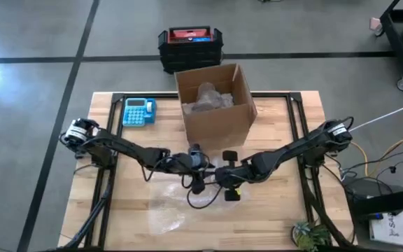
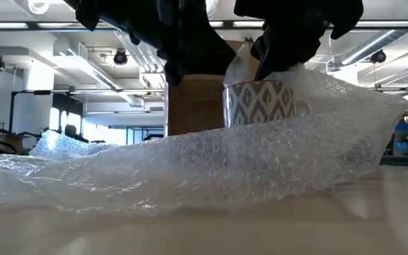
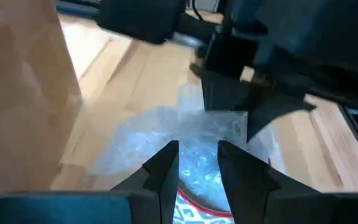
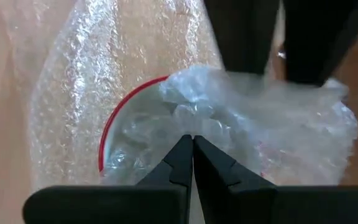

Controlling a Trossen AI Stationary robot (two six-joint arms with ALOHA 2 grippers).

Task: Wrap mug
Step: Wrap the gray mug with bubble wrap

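The mug (image 2: pixel 261 103), grey-and-white patterned with a red rim (image 4: pixel 106 140), stands upright on a sheet of bubble wrap (image 1: pixel 177 206) in the middle of the table. One side of the wrap is drawn up over the mug, and a bunch of it (image 4: pixel 241 118) lies in the mug's mouth. My right gripper (image 4: pixel 192 140) is shut over the mouth, coming from the table's right. My left gripper (image 3: pixel 197 158) faces it from the left, open, with its fingers on either side of the raised wrap (image 3: pixel 194 127). My right gripper's shut fingertips come down from above onto the wrap bunched inside the mug's mouth (image 4: pixel 191 124). I cannot tell whether a layer is caught between them. The mug stays upright on the sheet. My left gripper's fingers (image 3: pixel 164 163) straddle the raised wrap; I cannot tell whether they touch it.
An open cardboard box (image 1: pixel 215 105) holding wrapped things stands just beyond the mug at the table's far side. A blue calculator (image 1: pixel 138 112) lies at the far left. A black and red case (image 1: pixel 189 47) sits on the floor beyond the table. A small plant (image 1: pixel 310 234) stands at the near right corner.
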